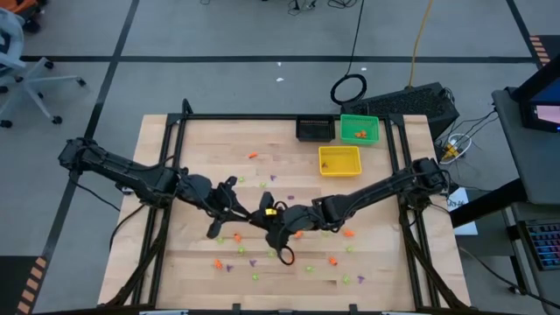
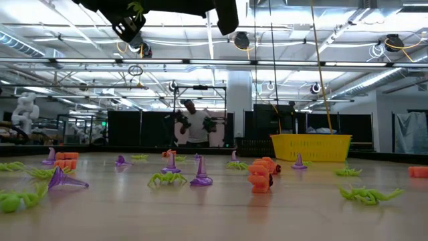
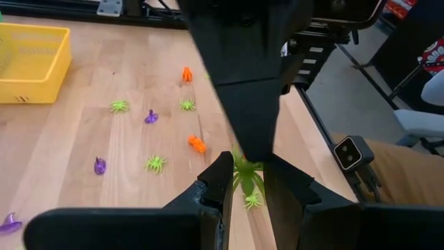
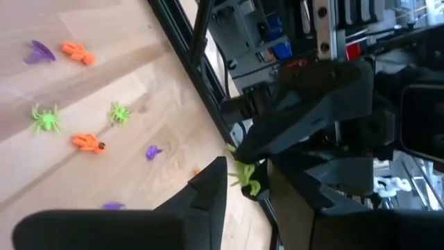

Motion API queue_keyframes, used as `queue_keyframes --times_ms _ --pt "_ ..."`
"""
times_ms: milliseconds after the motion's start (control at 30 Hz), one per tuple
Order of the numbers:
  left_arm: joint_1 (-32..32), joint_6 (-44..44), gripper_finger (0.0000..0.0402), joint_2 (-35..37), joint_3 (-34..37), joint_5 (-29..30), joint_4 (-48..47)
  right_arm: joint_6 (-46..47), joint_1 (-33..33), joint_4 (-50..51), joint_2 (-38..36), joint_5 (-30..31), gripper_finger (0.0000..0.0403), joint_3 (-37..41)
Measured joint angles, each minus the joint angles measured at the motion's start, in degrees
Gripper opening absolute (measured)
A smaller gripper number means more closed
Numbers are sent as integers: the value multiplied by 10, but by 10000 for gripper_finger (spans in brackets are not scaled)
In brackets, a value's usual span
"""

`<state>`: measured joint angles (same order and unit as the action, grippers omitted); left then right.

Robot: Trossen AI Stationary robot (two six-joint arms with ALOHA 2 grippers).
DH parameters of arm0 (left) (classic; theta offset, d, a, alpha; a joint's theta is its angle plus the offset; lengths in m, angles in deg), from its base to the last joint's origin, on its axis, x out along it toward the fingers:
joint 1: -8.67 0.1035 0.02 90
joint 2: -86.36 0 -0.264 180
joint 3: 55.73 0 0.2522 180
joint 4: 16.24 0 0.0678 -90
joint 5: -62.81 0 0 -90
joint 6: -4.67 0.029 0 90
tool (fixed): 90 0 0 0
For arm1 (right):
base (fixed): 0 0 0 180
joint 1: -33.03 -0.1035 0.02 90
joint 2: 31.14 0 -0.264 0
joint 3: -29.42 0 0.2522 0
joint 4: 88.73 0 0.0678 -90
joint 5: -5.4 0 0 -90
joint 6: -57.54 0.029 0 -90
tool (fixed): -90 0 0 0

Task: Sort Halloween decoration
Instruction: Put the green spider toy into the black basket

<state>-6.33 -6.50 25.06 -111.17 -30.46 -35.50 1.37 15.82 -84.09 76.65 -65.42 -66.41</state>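
Wooden worktop (image 1: 175,140), strewn with trinkets. Mid-air handover at centre: left tool (image 3: 244,182) pinches a green spider (image 3: 245,173); right tool (image 4: 244,179), jaws partly closed around the same spider, apparently receiving. Next: right secures hold, left lets go, spider travels to green bin (image 1: 359,129).

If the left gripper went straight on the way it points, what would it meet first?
Most likely the right gripper, right ahead of the left gripper; a green spider sits between their fingers.

From my station I see a wooden table (image 1: 201,140) carrying a black bin (image 1: 315,129), a green bin (image 1: 360,129) and a yellow bin (image 1: 339,161); a person (image 2: 194,126) stands beyond.
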Motion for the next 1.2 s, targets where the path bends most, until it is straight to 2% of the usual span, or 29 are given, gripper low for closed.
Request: queue_keyframes --times_ms 233,600,900,1000,1200 --pt "0 -1 68 0 0 1 5 0 1 -2 0 -1 65 0" --pt "0 -1 68 0 0 0 4 8 4 -5 0 -15 7 1" --pt "0 28 71 0 0 -2 6 17 4 -4 0 -15 1 1" --pt "0 29 94 0 0 -8 10 24 4 -4 0 -16 0 1" --pt "0 29 183 0 0 -7 18 46 4 4 0 -15 0 1"
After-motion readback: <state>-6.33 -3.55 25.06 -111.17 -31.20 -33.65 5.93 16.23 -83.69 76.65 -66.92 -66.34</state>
